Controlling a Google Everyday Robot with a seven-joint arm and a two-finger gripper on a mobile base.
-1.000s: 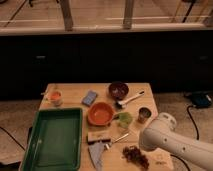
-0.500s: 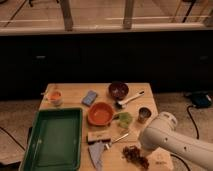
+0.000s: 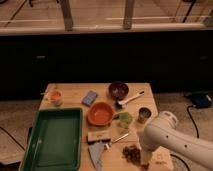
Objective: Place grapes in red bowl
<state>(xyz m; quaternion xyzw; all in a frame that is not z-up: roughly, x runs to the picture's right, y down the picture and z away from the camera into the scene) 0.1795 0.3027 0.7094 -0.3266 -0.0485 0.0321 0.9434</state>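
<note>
The grapes (image 3: 132, 153), a small dark reddish-brown bunch, lie on the wooden table (image 3: 70, 91) near its front edge. The red bowl (image 3: 101, 113) sits upright and empty at the table's middle, up and to the left of the grapes. My white arm (image 3: 165, 137) comes in from the lower right. My gripper (image 3: 145, 160) hangs at its end, just right of the grapes and low over the table. I cannot tell if it touches them.
A green tray (image 3: 35, 150) fills the left front. A dark maroon bowl (image 3: 118, 90), white brush (image 3: 131, 98), metal can (image 3: 144, 115), green object (image 3: 124, 119), blue sponge (image 3: 90, 97), orange-filled cup (image 3: 55, 97), wooden block (image 3: 99, 136) and grey cloth (image 3: 96, 152) are spread about.
</note>
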